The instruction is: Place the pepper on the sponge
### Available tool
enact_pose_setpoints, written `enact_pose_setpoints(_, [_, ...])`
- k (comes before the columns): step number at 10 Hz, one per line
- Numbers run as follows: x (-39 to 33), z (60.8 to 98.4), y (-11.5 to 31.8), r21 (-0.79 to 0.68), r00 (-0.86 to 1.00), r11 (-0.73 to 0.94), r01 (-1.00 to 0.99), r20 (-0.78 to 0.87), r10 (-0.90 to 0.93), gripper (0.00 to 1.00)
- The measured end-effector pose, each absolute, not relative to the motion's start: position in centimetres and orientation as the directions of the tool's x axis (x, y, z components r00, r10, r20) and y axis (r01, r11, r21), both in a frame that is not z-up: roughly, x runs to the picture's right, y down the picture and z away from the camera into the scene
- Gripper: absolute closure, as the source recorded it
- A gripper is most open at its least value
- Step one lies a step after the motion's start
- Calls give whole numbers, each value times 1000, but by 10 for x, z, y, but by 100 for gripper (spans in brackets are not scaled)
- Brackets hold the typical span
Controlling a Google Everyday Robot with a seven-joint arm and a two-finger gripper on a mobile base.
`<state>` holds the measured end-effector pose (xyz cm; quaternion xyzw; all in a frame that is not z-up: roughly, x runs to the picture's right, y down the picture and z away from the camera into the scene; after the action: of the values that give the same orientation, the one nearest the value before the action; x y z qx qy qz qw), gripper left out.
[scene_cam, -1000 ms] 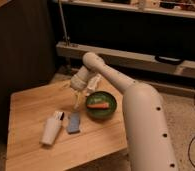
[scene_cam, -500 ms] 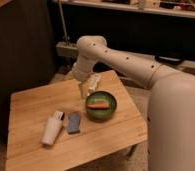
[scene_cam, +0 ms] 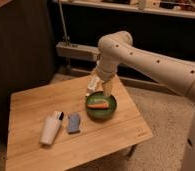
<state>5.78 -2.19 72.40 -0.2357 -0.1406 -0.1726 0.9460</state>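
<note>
Camera view. The pepper [scene_cam: 98, 105] lies lengthwise inside the green bowl [scene_cam: 112, 112] near the right rear of the wooden table [scene_cam: 107, 142]. The gripper [scene_cam: 99, 93] hangs well above the bowl's rear rim, its two prongs spread apart and grasping nothing. The sponge [scene_cam: 73, 123] lies flat left of the bowl, apart from it, beside a white cylinder [scene_cam: 50, 129] lying on its side.

I see the off-white gripper [scene_cam: 101, 89] well above a round green bowl [scene_cam: 110, 113]. Slim orange-red pepper [scene_cam: 98, 105] directly under it, flat blue-grey sponge [scene_cam: 73, 123] down-left, pale wooden tabletop [scene_cam: 36, 102].
</note>
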Motion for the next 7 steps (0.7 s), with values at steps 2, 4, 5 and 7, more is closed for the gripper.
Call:
enact_pose_setpoints(2, [53, 724, -22, -394, 897, 828, 400, 354, -265, 20])
enact_pose_setpoints(4, [55, 723, -23, -394, 898, 829, 397, 352, -263, 20])
enact_pose_setpoints(5, [51, 724, -22, -395, 896, 825, 404, 355, -269, 20])
enact_pose_setpoints(7, [39, 727, -16, -402, 885, 809, 429, 369, -286, 20])
